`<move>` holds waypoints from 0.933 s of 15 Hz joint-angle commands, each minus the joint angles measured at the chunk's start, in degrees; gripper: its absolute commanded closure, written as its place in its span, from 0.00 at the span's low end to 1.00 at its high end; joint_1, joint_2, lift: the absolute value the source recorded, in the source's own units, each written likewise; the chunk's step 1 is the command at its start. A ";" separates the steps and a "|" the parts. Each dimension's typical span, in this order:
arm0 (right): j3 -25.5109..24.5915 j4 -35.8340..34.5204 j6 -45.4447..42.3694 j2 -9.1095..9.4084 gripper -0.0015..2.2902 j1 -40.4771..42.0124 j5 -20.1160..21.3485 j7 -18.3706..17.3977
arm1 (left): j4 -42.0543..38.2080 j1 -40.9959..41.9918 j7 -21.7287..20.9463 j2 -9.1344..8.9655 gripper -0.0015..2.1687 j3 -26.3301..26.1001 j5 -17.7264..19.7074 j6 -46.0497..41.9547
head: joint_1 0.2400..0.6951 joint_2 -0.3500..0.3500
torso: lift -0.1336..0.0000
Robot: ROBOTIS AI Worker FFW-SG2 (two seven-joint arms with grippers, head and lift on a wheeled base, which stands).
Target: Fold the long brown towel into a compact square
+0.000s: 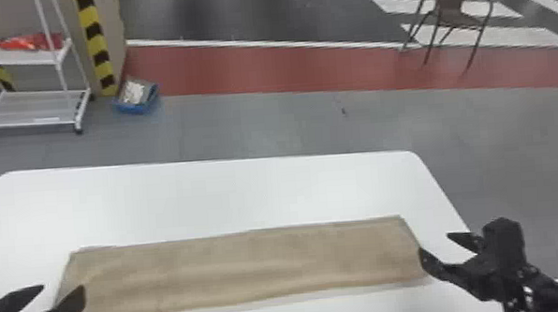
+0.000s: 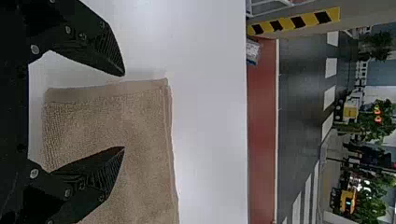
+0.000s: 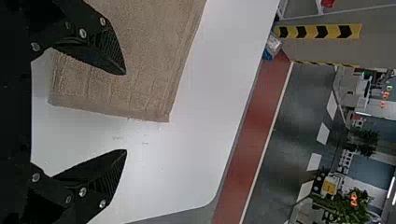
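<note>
The brown towel lies as a long flat strip across the white table. At its left end in the head view is my left gripper, open; in the left wrist view the open left gripper straddles the towel's end edge, one finger over the cloth. By the towel's right end my right gripper stands open. In the right wrist view the right gripper has one finger over the towel and the other over bare table. Neither holds cloth.
The white table extends beyond the towel to its rounded far corners. On the floor behind are a white shelf cart, a blue bin and a brown chair.
</note>
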 commanded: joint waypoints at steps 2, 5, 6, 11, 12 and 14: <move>0.01 0.11 -1.04 0.18 0.04 0.00 -0.01 -0.13 | 4.67 -4.25 -0.25 -0.09 0.06 0.25 1.32 3.42 | 1.00 0.21 | 1.00; 0.09 0.37 -2.27 0.27 0.04 -0.09 -0.01 -0.13 | 10.03 -8.55 -0.17 -0.35 0.07 -0.28 2.11 5.71 | 1.00 0.22 | 1.00; -0.08 0.46 -2.27 0.27 0.04 -0.17 0.08 -0.13 | 10.03 -8.82 -0.52 -0.26 0.07 -0.28 2.46 5.88 | 1.00 0.23 | 1.00; -0.35 1.07 -3.85 0.00 0.04 -0.17 0.08 -0.22 | 12.75 -13.12 -0.60 -0.35 0.13 -1.86 1.05 11.51 | 1.00 0.21 | 1.00; -0.35 1.16 -4.20 0.00 0.04 -0.17 0.08 -0.22 | 14.51 -14.53 -0.60 -0.26 0.16 -2.30 0.44 11.68 | 1.00 0.21 | 1.00; -0.35 1.16 -4.91 0.00 0.04 -0.17 0.08 -0.22 | 16.00 -16.02 -1.22 -0.26 0.21 -2.57 -0.62 12.91 | 1.00 0.21 | 1.00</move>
